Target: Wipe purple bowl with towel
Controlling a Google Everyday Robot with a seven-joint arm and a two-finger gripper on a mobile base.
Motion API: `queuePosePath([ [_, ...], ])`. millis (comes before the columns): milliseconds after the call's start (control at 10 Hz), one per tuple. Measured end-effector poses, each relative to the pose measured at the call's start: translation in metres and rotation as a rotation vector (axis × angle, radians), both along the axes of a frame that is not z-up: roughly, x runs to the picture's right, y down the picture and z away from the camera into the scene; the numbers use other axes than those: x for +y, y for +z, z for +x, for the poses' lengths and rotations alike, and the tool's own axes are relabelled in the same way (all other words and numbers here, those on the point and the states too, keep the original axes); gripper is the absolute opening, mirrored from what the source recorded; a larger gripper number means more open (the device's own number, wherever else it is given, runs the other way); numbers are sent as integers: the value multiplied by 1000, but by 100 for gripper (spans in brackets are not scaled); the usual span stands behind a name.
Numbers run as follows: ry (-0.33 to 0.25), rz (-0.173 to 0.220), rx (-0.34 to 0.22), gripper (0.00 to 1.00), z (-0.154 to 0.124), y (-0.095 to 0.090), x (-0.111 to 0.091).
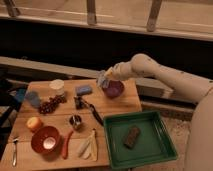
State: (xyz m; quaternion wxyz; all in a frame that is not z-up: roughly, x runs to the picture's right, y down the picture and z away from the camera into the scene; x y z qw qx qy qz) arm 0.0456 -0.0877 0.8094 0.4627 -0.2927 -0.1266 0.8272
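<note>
The gripper (106, 78) is pinching the towel (102, 80), its fingers pressed together, right at the left rim of the purple bowl (115, 90). The bowl stands near the far right corner of the table (122, 104).

- 2 bowls: purple bowl (115, 90), orange-red bowl (45, 140)
- 1 towel (102, 81), 1 sponge (84, 90), 1 green tray (150, 146)
- 1 white cup (57, 87), 1 orange (34, 123)
- 1 gripper (105, 77), up at the purple bowl's left rim

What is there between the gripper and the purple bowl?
In the camera view, only the towel. The gripper, shut on it, hangs over the purple bowl at its edge on the picture's left.
</note>
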Motion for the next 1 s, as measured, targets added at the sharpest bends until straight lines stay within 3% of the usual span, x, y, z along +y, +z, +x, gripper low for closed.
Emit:
queuePosePath([
  [100,28,-2,24,0,17,1,-9],
  [300,57,-20,39,0,25,8,-8],
  [600,114,-57,86,0,50,47,12],
  [1000,114,-57,88,0,50,48,12],
])
